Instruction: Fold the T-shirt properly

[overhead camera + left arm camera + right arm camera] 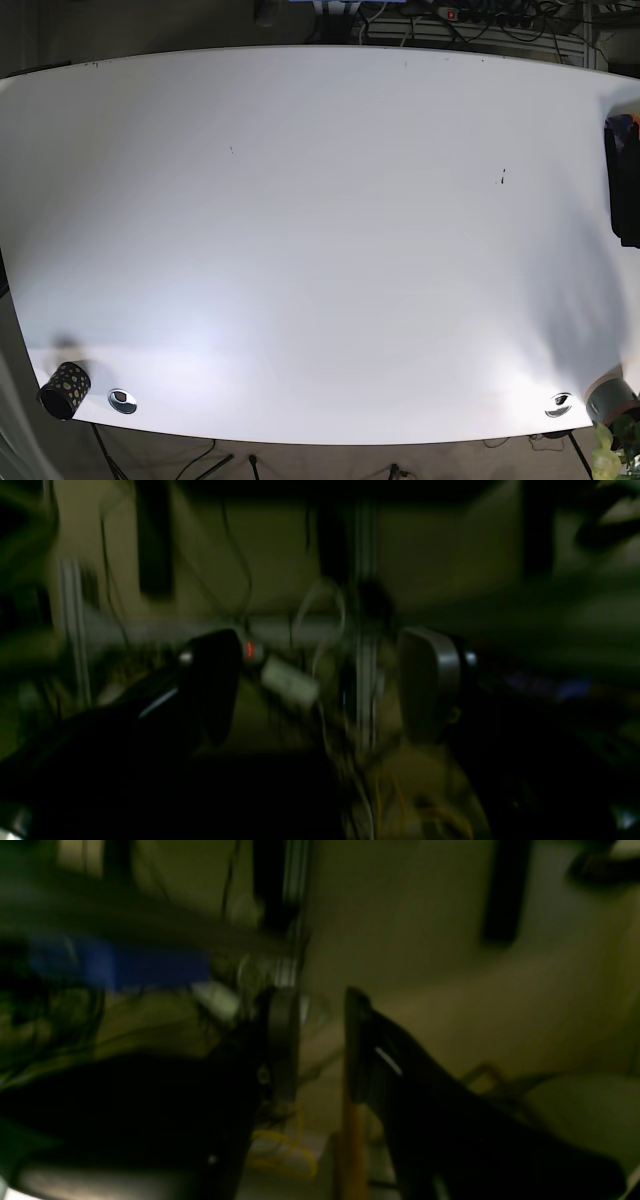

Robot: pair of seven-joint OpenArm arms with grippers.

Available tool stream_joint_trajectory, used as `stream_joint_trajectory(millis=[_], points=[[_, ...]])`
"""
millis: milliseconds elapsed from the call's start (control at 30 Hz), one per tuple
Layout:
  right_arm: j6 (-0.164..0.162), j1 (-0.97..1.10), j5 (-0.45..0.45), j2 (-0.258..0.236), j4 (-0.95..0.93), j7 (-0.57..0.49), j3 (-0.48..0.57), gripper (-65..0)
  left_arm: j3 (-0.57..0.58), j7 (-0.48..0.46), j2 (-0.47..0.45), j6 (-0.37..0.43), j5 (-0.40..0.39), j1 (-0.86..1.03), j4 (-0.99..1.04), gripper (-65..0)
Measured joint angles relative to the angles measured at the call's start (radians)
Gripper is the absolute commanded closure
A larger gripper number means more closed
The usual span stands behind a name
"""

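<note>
No T-shirt shows in any view. In the base view the white table (320, 250) shows no cloth and neither arm. In the dark, blurred left wrist view my left gripper (322, 685) is open, its fingers wide apart with nothing between them. It points at cables and a metal post. In the right wrist view my right gripper (320, 1045) has its fingers a narrow gap apart and holds nothing. Floor and cables lie behind it.
A dark speckled cup (65, 389) stands at the table's near left corner. A grey cup (610, 400) stands at the near right corner. A black object (625, 185) lies at the right edge. A power strip and cables (480, 15) lie behind the far edge.
</note>
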State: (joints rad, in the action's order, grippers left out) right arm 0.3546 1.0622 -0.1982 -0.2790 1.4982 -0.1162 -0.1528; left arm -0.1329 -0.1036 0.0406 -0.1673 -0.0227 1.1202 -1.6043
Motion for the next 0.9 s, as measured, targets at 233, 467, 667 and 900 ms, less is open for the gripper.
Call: stream_joint_trajectory(millis=[233,467,667,900], points=[[-0.003,-0.145,-0.005,-0.001,-0.204,-0.021,0.089,-14.6,0.032,-0.024,-0.003,-0.005,0.000,-0.151,0.193,-44.6],[-0.003,-0.292,0.005,0.002,-0.428,-0.024,0.154,-14.6,0.029,-0.017,-0.008,0.002,0.015,-0.312,0.487,-44.3],[-0.007,-0.428,0.002,0.002,-0.622,-0.023,0.209,-14.6,0.028,-0.022,-0.016,0.032,0.090,-0.470,0.742,-44.2],[-0.011,-0.533,-0.001,0.006,-0.770,-0.026,0.277,-14.6,0.029,-0.020,-0.019,0.104,0.094,-0.607,0.990,-44.2]])
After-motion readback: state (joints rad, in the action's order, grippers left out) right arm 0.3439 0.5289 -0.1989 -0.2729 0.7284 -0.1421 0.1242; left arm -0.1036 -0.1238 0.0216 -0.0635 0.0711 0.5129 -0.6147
